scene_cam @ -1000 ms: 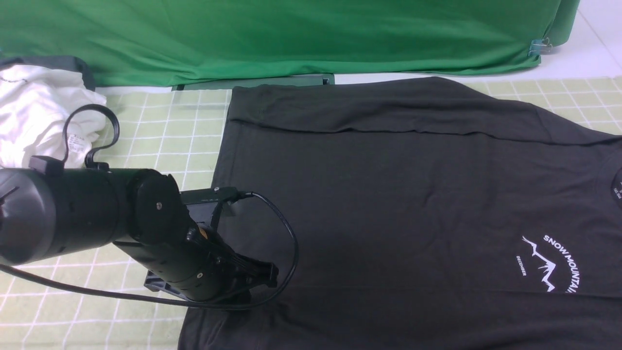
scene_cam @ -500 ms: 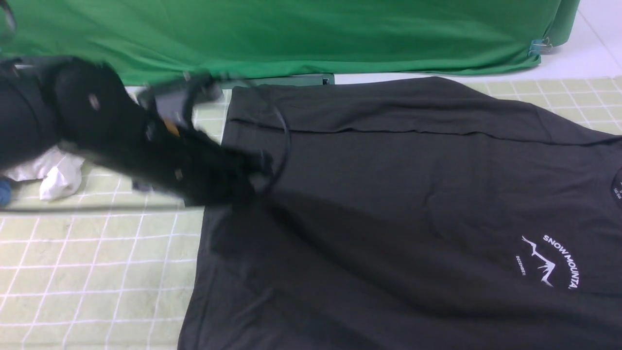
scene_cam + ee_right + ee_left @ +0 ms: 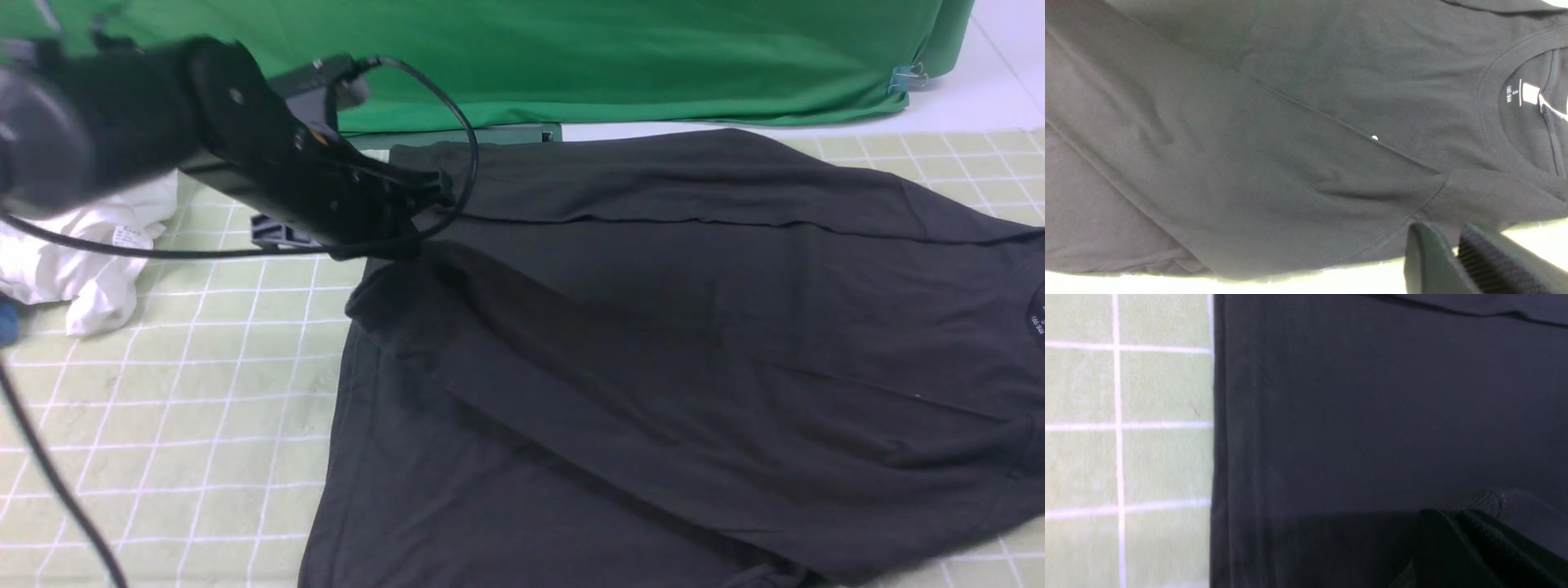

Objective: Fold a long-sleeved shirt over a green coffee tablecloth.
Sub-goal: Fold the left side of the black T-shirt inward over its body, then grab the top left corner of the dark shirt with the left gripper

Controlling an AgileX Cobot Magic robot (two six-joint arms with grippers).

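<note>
The long-sleeved shirt (image 3: 620, 286) lies spread on the pale green gridded tablecloth (image 3: 188, 408), its hem toward the left and its neckline (image 3: 1488, 90) toward the right (size S, 165/84A, printed inside). One sleeve (image 3: 653, 184) is laid along the far side of the body. The other (image 3: 522, 367) runs slantwise over the body, up to the left gripper (image 3: 1443, 514), whose jaws are clamped on its ribbed cuff (image 3: 1488, 504), above the shirt near the hem.

The right gripper (image 3: 1443, 230) is over the near side of the shirt, by the shoulder seam (image 3: 1392, 234); its jaws are slightly apart, with a bright sliver of background showing between them.

A crumpled white garment (image 3: 106, 245) with a small label rests at the left, a blue item (image 3: 8, 321) just beside it at the picture's edge. Plain deep green fabric (image 3: 653, 65) hangs beyond the tablecloth, a clip (image 3: 906, 78) at its right end.
</note>
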